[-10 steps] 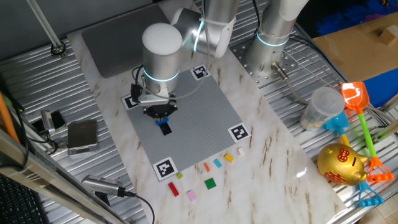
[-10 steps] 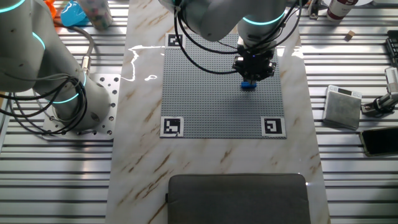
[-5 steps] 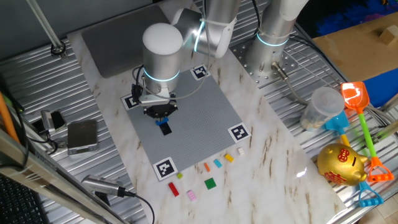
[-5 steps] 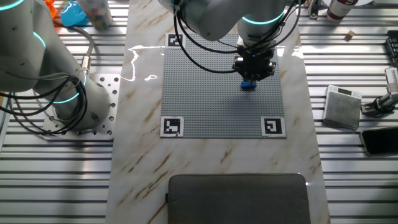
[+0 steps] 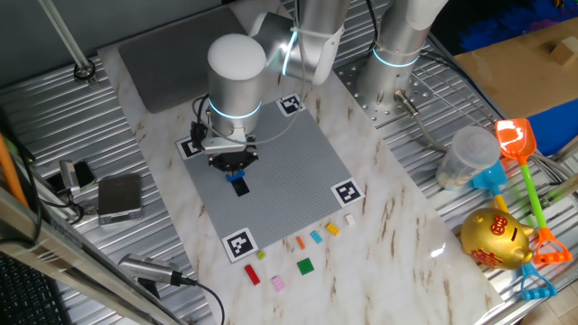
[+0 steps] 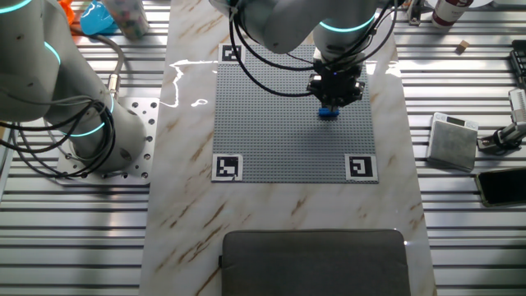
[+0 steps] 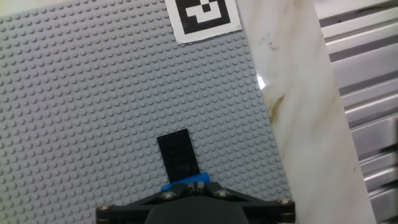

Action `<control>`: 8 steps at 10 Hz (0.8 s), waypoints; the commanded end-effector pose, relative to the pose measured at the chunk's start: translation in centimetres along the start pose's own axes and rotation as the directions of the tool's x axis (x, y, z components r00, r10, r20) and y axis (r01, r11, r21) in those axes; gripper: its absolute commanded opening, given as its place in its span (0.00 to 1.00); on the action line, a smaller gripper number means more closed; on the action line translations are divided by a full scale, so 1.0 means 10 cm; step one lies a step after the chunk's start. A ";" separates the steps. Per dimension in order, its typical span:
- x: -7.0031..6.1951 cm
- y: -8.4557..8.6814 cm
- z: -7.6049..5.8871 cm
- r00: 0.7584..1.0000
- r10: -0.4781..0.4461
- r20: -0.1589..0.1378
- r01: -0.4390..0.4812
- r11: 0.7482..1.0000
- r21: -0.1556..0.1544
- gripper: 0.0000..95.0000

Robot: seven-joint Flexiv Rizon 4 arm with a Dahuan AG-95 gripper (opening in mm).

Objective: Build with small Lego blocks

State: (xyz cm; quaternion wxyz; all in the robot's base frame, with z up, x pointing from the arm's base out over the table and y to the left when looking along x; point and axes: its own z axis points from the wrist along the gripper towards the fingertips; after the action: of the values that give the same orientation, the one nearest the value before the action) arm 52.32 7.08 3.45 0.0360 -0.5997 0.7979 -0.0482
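My gripper (image 5: 237,165) stands low over the left part of the grey baseplate (image 5: 289,153). Its jaws are shut on a small blue Lego block (image 7: 185,183), whose edge shows just ahead of the fingertips. A flat black block (image 7: 178,155) lies on the studs, touching the blue one's far side. From the other side, the blue block (image 6: 329,113) peeks out below the gripper (image 6: 333,97). Several loose small blocks lie on the marble in front of the plate: red (image 5: 252,276), pink (image 5: 278,283), green (image 5: 306,265), orange (image 5: 300,242), light blue (image 5: 316,237), yellow (image 5: 332,229), white (image 5: 350,218).
A second arm's base (image 5: 396,63) is bolted behind the plate. A grey box (image 5: 119,197) and cables lie left. A plastic jar (image 5: 468,158), toy shovels (image 5: 519,149) and a gold piggy bank (image 5: 495,239) sit right. A dark mat (image 6: 316,261) lies past the plate's edge.
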 end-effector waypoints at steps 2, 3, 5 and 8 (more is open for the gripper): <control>-0.01 0.00 0.00 0.999 -0.053 -0.008 0.052 0.999 -0.009 0.00; -0.01 0.00 0.00 0.997 -0.072 0.001 0.072 0.997 -0.009 0.00; -0.01 0.00 0.00 0.995 -0.094 0.022 0.094 0.995 -0.013 0.00; -0.01 0.01 0.02 0.993 -0.115 0.029 0.116 0.993 -0.015 0.00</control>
State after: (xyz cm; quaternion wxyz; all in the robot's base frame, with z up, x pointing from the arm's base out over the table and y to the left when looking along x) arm 52.33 7.20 3.29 0.0374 -0.6484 0.7595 -0.0368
